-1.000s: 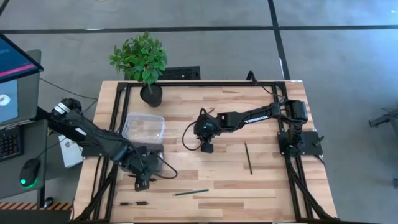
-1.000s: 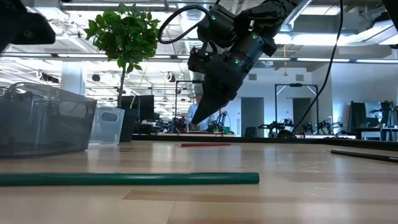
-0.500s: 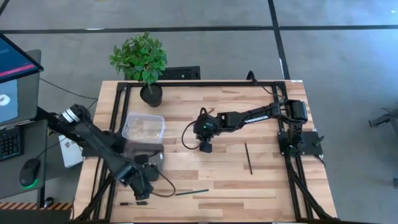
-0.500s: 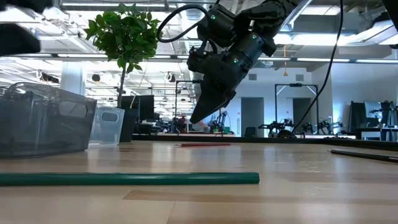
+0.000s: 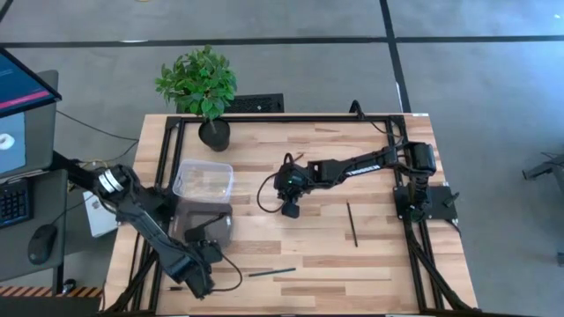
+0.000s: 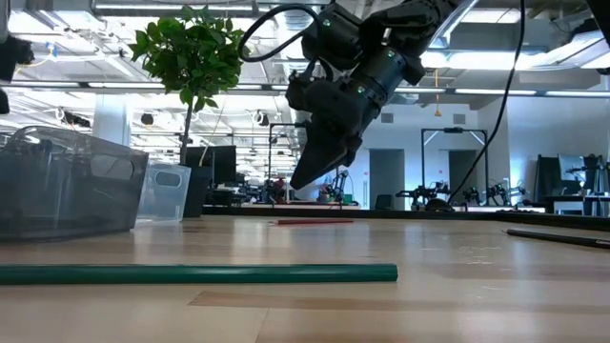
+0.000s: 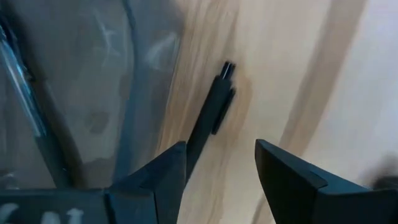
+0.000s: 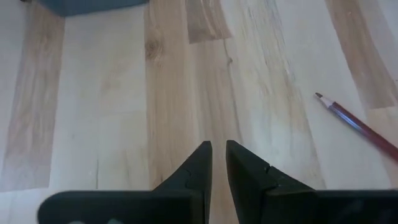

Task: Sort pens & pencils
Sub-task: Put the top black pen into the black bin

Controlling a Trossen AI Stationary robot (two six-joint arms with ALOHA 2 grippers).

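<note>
Past spread left fingers, black pen, overhead arm hides it

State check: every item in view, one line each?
Left end effector: open, empty, above the black pen.
Right end effector: fingers nearly together, empty, off the table.
Black pen: flat beside the dark bin.
Green pencil: flat, untouched.
Red pencil: flat.
Dark pencil: flat.
Clear bin: upright.
</note>
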